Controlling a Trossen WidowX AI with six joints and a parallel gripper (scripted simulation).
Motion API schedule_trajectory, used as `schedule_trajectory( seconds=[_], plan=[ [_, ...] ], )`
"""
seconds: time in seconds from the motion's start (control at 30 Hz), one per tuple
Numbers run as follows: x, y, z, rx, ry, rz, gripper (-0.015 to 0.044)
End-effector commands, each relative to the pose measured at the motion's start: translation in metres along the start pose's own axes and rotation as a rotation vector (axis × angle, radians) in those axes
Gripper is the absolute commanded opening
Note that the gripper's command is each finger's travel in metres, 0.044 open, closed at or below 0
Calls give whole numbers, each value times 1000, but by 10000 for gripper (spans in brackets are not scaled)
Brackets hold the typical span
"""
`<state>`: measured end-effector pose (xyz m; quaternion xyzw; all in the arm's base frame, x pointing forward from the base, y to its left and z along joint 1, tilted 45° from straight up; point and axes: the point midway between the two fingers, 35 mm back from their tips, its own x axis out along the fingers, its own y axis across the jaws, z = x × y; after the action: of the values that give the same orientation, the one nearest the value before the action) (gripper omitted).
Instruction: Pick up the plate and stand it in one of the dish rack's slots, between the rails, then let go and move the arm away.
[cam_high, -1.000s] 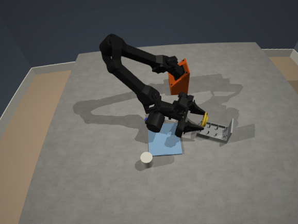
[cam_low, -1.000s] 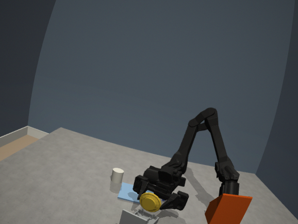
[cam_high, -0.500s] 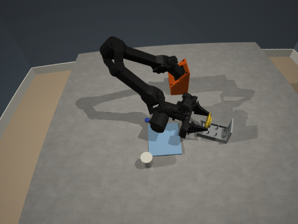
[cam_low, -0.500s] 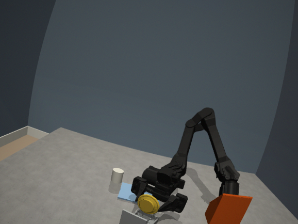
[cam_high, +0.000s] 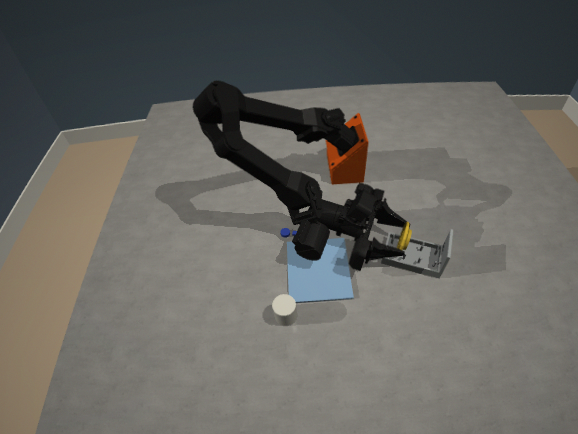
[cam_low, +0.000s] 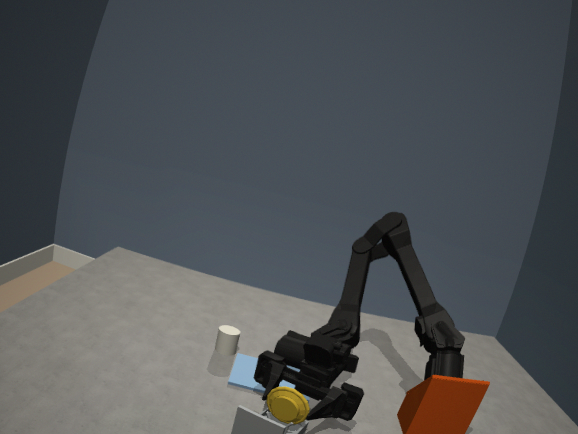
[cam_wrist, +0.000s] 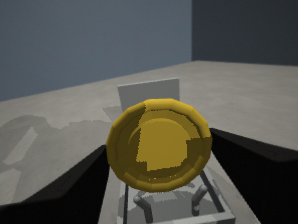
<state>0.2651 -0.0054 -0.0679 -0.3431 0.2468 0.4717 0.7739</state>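
The yellow plate (cam_high: 405, 237) (cam_low: 287, 406) (cam_wrist: 162, 146) stands on edge, its flat face turned toward the wrist camera. My gripper (cam_high: 406, 239) (cam_low: 288, 407) (cam_wrist: 158, 141) is shut on it, one finger at each side of the rim. The grey dish rack (cam_high: 414, 268) (cam_low: 249, 423) (cam_wrist: 149, 93) has short posts inside and a tall panel at its far end. The plate is over the rack's end nearest the arm. The plate hides part of the rack in the wrist view; whether its lower edge touches the rack or sits between rails I cannot tell.
A light blue mat (cam_high: 320, 282) (cam_low: 240, 376) lies under the wrist, with a white cylinder (cam_high: 284, 306) (cam_low: 228, 342) beside it. A blue object (cam_high: 285, 232) is partly hidden behind the arm. The orange wedge-shaped block (cam_high: 350, 169) (cam_low: 450, 407) is at the arm's base.
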Motion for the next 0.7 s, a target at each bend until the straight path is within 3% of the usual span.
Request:
schedule_trajectory(
  seconds=[0.0, 0.13, 0.63, 0.67],
  plan=[
    [0, 0, 0, 5, 0, 1, 0],
    [0, 0, 0, 5, 0, 1, 0],
    [0, 0, 0, -1, 0, 0, 394],
    [0, 0, 0, -1, 0, 0, 400]
  ],
)
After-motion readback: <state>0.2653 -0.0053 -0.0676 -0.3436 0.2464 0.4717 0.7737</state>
